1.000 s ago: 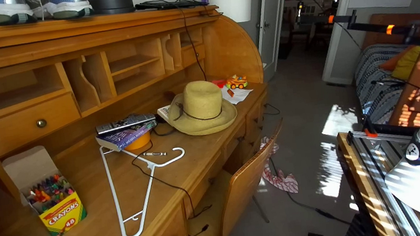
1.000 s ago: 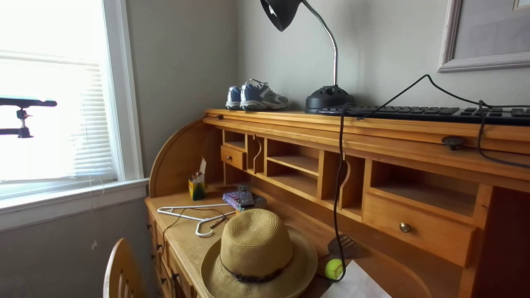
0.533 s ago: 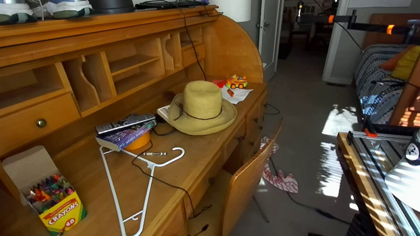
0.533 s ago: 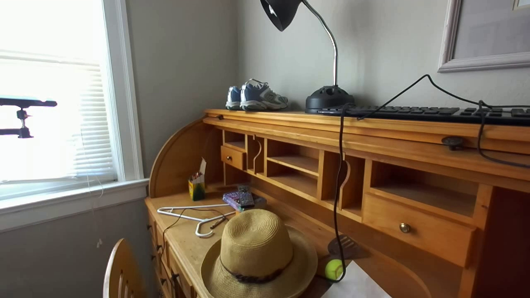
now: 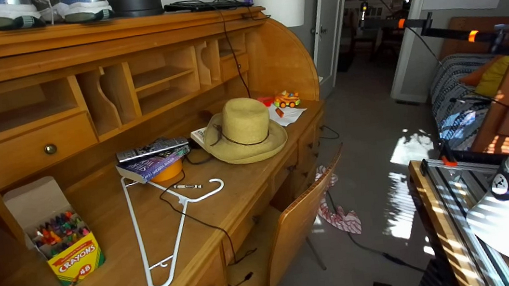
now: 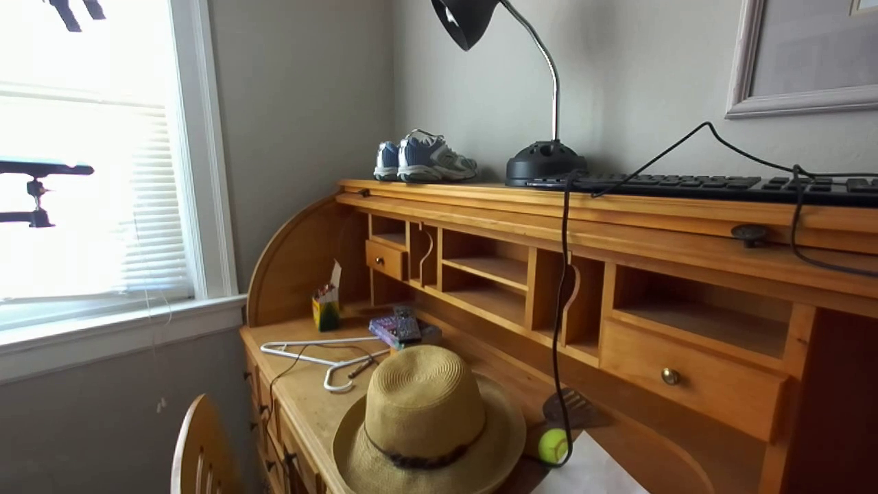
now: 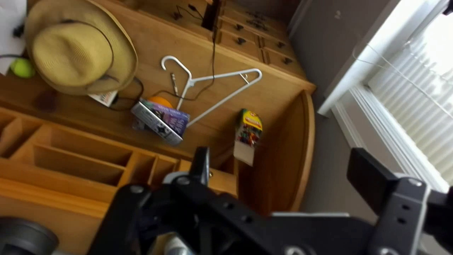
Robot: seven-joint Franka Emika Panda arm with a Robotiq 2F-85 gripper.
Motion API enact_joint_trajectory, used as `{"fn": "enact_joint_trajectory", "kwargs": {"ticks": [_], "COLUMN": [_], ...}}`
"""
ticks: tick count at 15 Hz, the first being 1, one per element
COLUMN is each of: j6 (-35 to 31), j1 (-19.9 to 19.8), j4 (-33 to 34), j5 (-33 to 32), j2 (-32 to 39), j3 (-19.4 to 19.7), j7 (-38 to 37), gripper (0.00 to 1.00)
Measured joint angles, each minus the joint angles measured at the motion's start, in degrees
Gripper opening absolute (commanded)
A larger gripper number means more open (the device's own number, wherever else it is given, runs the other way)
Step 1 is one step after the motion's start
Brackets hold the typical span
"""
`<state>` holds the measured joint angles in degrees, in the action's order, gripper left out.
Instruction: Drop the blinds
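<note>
The end effector (image 7: 277,159) is parted wide, its 2 fingers (image 7: 370,179) far from touching and nothing between them. In the wrist view the bench (image 7: 159,39) spreads out beneath it — so a dip too low might topple the lamp (image 6: 547,163) or shove the shoes (image 6: 432,159) off the top. Past the finger at the right of that view stands the window frame (image 6: 202,151); spread so broadly, the end effector could knock it before reaching anything useful. The pale cord (image 7: 413,83) dangles out that way too, thin enough, I'd guess, to slip loose or be missed in the glare. Farthest off hang the blinds (image 6: 154,206), behind the cord and, as far as I can tell, not touched by the end effector. They seem to stop just short of the sill (image 6: 123,324) — a crooked tug might jam them or bring them down unevenly.
</note>
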<state>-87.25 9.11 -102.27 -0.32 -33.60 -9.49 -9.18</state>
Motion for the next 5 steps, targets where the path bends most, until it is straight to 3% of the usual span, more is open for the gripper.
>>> {"fn": "enact_joint_trajectory", "kwargs": {"ticks": [3, 5], "j6": [-0.14, -0.16], "j1": [-2.97, -3.01], "j4": [-8.67, -7.9], "j5": [-1.22, -1.19], "j2": [-3.55, -3.32], "j3": [0.33, 0.19], "j7": [-1.15, -1.07], "gripper": [1.0, 1.0]}}
